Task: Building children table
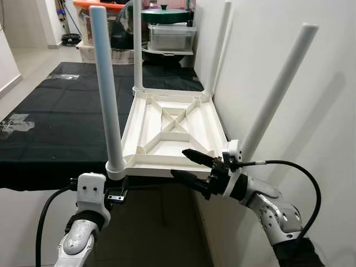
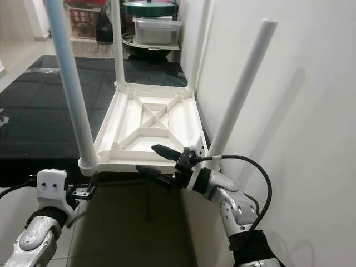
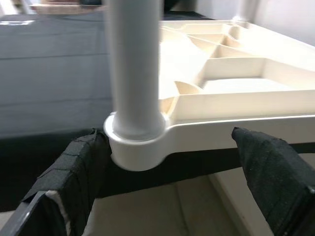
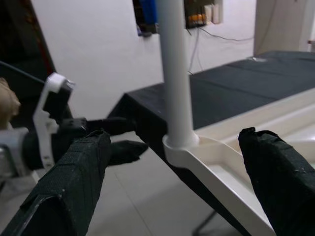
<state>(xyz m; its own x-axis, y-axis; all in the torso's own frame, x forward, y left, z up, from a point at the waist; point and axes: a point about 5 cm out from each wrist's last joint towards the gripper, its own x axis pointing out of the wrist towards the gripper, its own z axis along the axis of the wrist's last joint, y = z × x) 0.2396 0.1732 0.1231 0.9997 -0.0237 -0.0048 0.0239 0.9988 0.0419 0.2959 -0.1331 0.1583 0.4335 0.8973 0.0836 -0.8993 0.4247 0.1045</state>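
Note:
A white plastic children's table (image 1: 167, 128) lies upside down on a black-covered table (image 1: 55, 122), its front edge overhanging. All of its white legs stand up from the corners, the front-left leg (image 1: 105, 83) and the front-right leg (image 1: 278, 89) nearest me. My left gripper (image 1: 118, 193) is open just below the front-left corner socket (image 3: 138, 142), with one finger (image 3: 74, 177) on each side of it. My right gripper (image 1: 181, 162) is open at the front rim near the right corner, one finger on the table's side of the rim and one on my side.
A white wall (image 1: 311, 111) runs close along the right side of the upturned table. Plastic storage boxes (image 1: 171, 36) and a green lid stand behind the black table. Tiled floor (image 1: 161, 233) lies under the overhanging edge between my arms.

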